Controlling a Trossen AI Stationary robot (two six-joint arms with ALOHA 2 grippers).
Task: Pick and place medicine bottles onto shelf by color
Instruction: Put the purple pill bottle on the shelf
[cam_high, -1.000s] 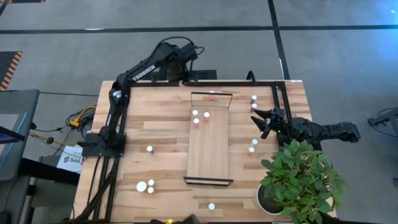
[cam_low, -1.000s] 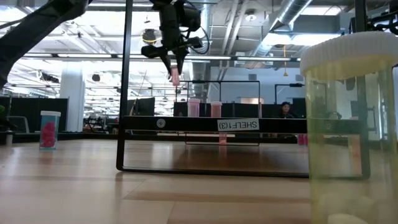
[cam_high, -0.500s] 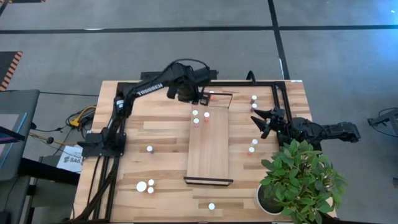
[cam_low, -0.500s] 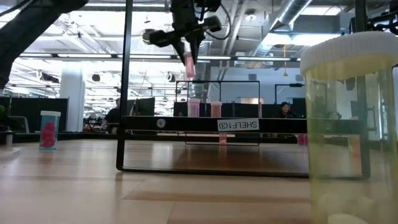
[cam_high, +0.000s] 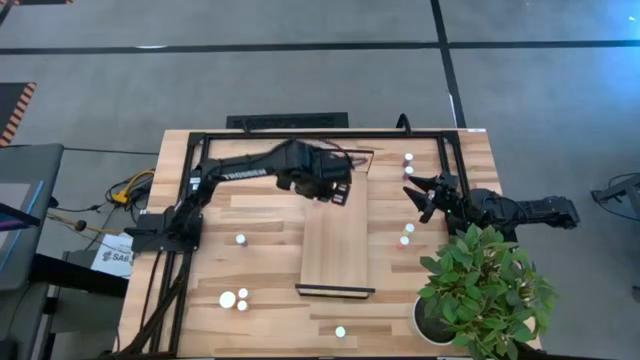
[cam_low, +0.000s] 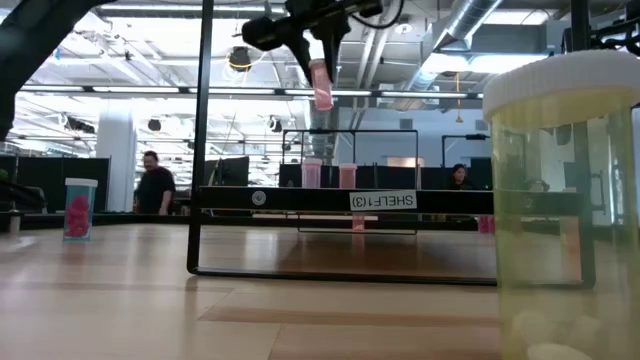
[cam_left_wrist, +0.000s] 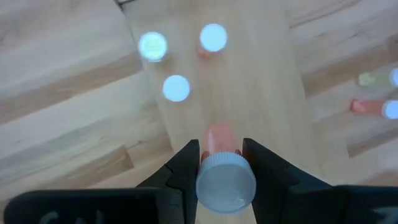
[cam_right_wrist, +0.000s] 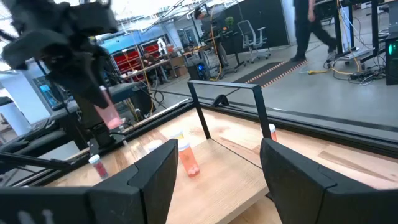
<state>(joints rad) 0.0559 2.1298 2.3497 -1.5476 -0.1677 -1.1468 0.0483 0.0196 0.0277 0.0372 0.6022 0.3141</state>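
The shelf (cam_high: 336, 240) lies along the middle of the table (cam_high: 260, 250), between the 2 arms. The left gripper (cam_high: 338, 192) hangs above the shelf's far end, holding a bottle (cam_left_wrist: 222, 168) over 3 bottles (cam_left_wrist: 176, 88) standing on the board. The right gripper (cam_high: 418, 193) sits to the shelf's right, near the plant (cam_high: 485, 285) at the table's near right corner.
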